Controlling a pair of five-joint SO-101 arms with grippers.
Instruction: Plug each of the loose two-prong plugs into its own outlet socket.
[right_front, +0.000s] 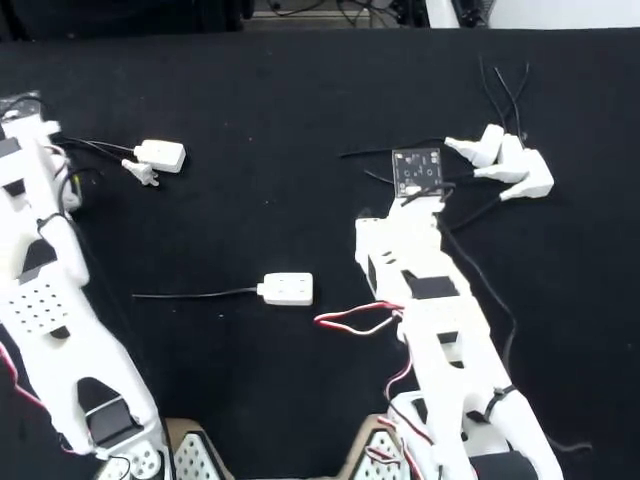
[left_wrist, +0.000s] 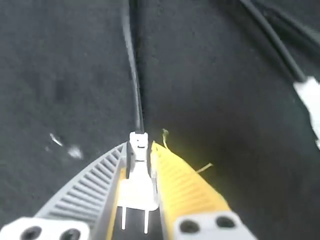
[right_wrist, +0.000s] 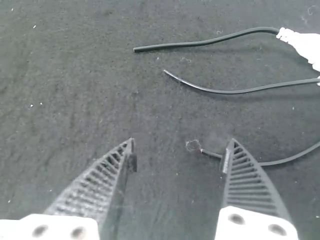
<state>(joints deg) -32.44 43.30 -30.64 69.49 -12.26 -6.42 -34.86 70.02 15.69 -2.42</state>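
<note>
Left claw (left_wrist: 140, 146) is clenched on a small white two-prong plug (left_wrist: 136, 187) over at the table's (right_front: 300, 100) left, prongs facing back into the claw. Good luck reaching the white socket block (right_front: 288, 288) mid-table like that. Right claw (right_wrist: 181, 142) gapes, empty.

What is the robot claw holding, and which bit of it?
The left claw pinches a white plug by its body, prongs free. The right claw holds nothing.

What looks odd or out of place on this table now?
The left end effector grips the plug with its prongs pointing back at the wrist, cord leading away. Before the open right end effector, three black cords end loose.
</note>
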